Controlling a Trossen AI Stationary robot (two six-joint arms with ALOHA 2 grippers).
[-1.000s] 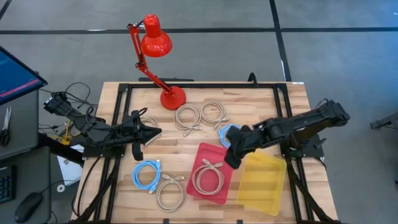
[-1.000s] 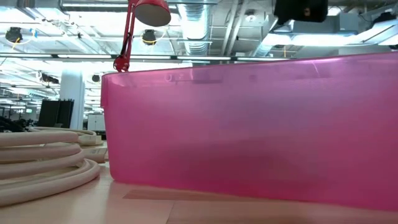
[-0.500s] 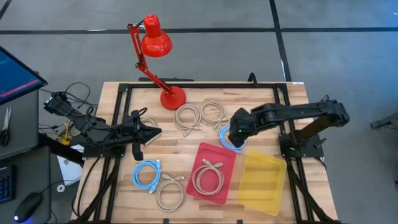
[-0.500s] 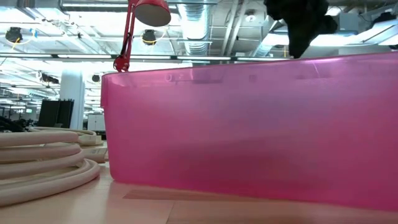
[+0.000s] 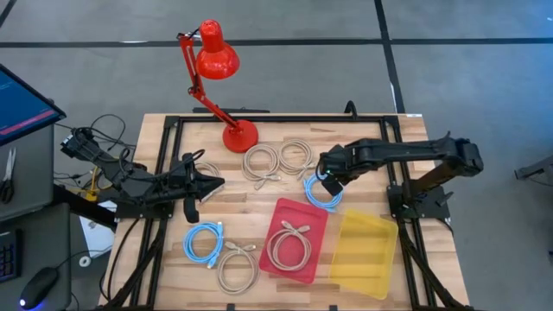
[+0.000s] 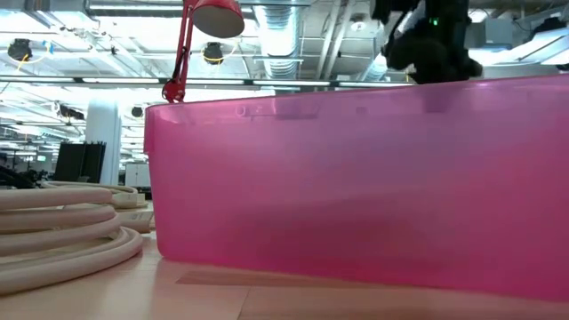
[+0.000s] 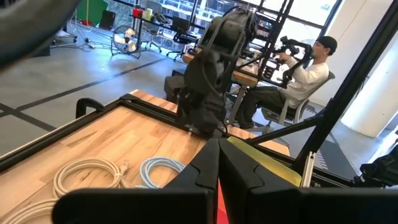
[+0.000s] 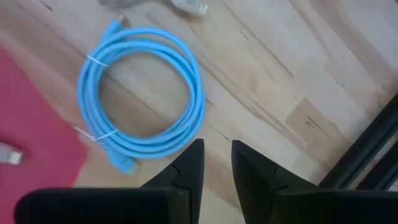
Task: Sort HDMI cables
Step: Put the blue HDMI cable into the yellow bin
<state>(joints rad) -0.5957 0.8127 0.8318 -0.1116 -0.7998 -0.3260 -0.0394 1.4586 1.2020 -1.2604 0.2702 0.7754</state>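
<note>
1. Right gripper has swung back from the red bin to above the blue coil.
2. Fingers parted, empty; coil just ahead on bench.
3. Risk: closing off-centre snags one loop, unwinding it.
4. Left gripper idle; cannot tell its state.

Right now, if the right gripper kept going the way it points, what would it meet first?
Probably the blue cable coil lying on the table. The right gripper, slightly open, hangs over the coil's edge, so it might hit bare wood just beside it; depth is unclear.
</note>
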